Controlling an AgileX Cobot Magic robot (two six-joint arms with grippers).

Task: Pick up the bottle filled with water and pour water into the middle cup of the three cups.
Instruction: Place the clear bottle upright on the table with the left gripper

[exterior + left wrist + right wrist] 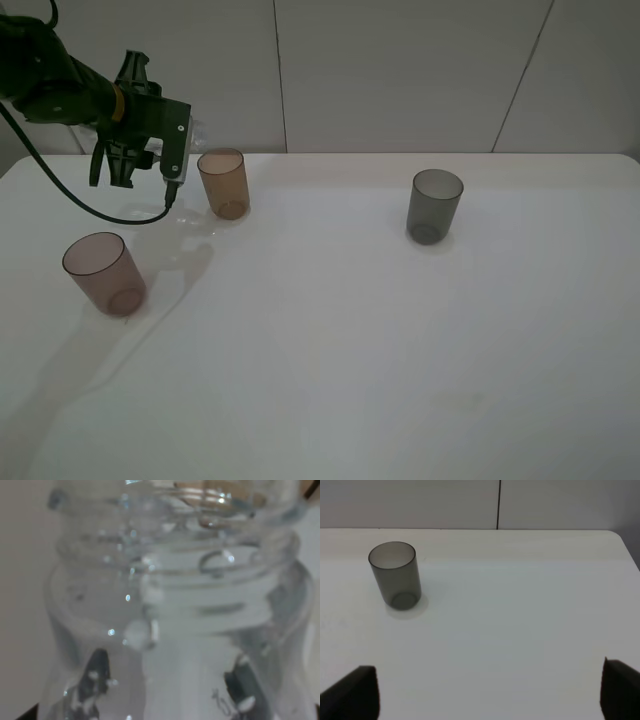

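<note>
The left tool (160,132) is clenched on the bottle (197,128) and holds it up in the air just beside the middle cup (223,183), on the side where the pink cup (104,272) stands. The bottle looks tipped, with its open mouth toward the middle cup's rim. I cannot tell if water is coming out. Up close, dark fingers (97,667) show through the clear body, below the round shoulders. That seems a good place to hold it. The bottle is probably thin, smooth plastic, so it may squash if squeezed hard and slide if held too softly. The water makes it heavier and can slosh, and with no cap it spills easily. The right tool (490,690) is released and holds nothing, above the counter (350,350) well apart from the middle cup, past the grey cup (395,575).
</note>
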